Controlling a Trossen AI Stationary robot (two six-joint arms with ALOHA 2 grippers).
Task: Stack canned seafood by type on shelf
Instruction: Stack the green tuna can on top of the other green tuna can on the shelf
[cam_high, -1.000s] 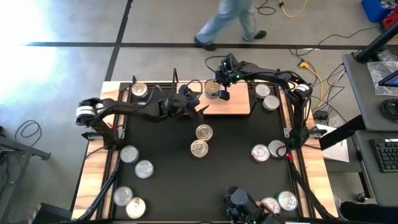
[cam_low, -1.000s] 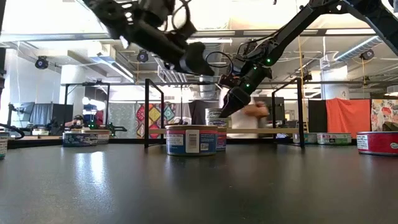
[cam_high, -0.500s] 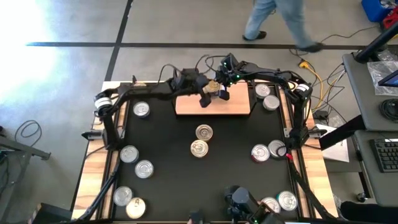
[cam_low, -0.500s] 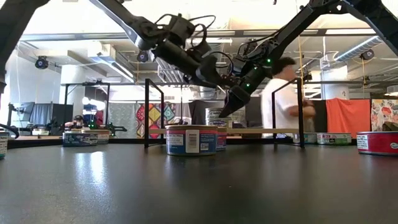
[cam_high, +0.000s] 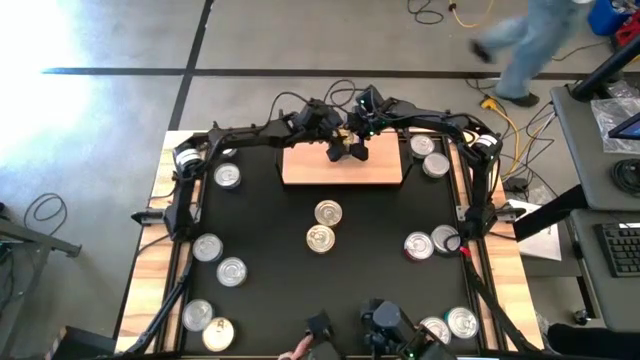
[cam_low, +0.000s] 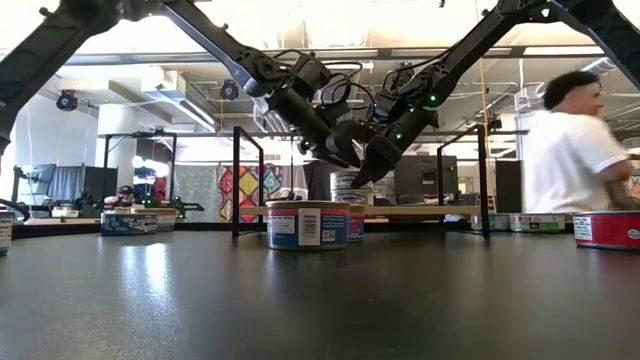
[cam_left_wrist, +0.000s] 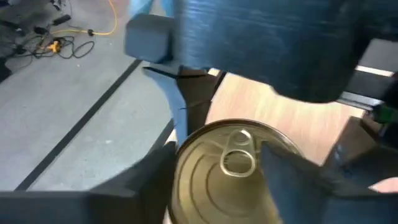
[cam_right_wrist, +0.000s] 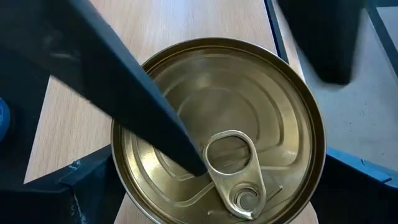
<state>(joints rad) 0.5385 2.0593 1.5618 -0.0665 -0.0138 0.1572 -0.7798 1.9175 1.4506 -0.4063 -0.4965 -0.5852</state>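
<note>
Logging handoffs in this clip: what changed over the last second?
The left hand swung from the shelf's left end to the gold-lidded tin on the shelf, joining the right hand there. A person walked past behind the table. The right hand and the tins on the table stayed put.

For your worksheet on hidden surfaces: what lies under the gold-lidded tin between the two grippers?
The light-wood shelf shows around the gold-lidded tin. The spot directly beneath is covered.

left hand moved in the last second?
Yes. In the high view the left hand swung right from beside the shelf's left end to over its back edge, next to the right hand.
</note>
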